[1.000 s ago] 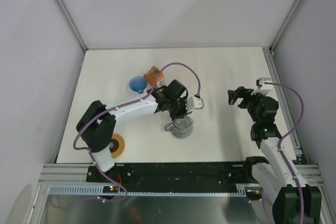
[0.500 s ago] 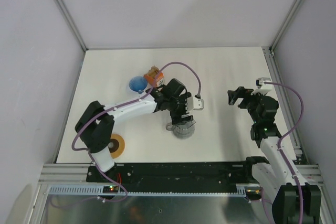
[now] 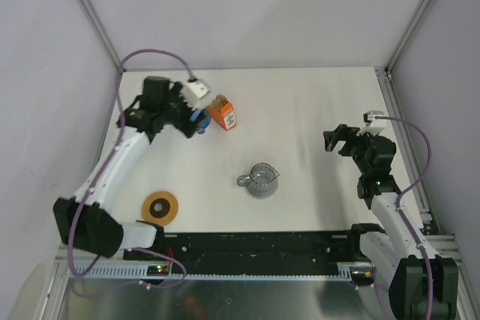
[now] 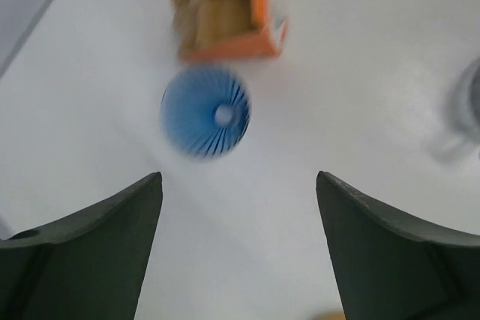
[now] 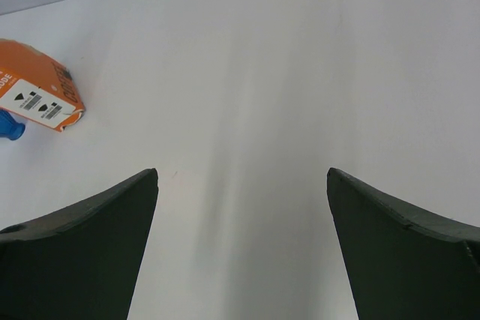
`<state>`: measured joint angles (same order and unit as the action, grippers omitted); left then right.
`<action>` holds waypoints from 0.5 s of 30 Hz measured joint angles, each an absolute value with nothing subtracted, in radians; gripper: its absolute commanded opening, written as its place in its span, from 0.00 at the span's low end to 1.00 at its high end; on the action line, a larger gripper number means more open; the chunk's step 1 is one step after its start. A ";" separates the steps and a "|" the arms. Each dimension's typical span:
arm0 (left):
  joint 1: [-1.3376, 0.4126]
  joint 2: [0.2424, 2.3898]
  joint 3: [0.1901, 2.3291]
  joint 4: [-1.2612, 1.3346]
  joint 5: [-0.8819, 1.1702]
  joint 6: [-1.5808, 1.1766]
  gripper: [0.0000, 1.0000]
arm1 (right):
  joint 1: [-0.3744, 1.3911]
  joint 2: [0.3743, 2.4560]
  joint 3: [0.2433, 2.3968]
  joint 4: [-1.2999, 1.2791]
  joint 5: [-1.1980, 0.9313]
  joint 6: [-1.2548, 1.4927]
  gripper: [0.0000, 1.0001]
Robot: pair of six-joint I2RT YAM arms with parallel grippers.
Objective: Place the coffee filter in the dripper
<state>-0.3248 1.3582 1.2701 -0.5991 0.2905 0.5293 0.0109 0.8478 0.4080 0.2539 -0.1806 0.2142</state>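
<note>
The dripper (image 4: 206, 110) is a blue ribbed cone standing on the white table, seen from above in the left wrist view. Just beyond it lies the orange box (image 4: 259, 24) with tan-brown paper, seemingly the coffee filter (image 4: 210, 5), in its open end; the picture is blurred. My left gripper (image 4: 238, 177) hovers open just short of the dripper with nothing between its fingers. In the top view the left gripper (image 3: 187, 114) is at the back left by the dripper (image 3: 199, 121). At the right, my right gripper (image 3: 337, 139) is open and empty.
A grey cup (image 3: 261, 179) stands mid-table. An orange-tan ring (image 3: 160, 206) lies near the front left edge. The orange box (image 3: 223, 112) sits right of the dripper. Side walls close in the table on the left, back and right.
The left arm has swung from the grey cup to the back left above the dripper, and its gripper has opened. The cup stays mid-table. The right arm has not moved.
</note>
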 measured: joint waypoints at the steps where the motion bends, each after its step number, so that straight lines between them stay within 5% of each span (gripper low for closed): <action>1: -0.275 1.321 1.251 -0.627 0.284 0.541 0.84 | 0.011 0.851 0.408 0.255 -0.185 0.217 0.99; 5: -0.104 1.180 1.117 -0.760 0.264 0.637 0.78 | 0.011 0.856 0.408 0.259 -0.223 0.231 0.99; 10: 0.097 1.079 0.907 -0.890 0.209 0.794 0.49 | 0.011 0.849 0.408 0.261 -0.255 0.237 0.99; 15: 0.117 1.048 0.718 -0.984 0.194 0.969 0.61 | 0.011 0.829 0.408 0.261 -0.276 0.244 0.99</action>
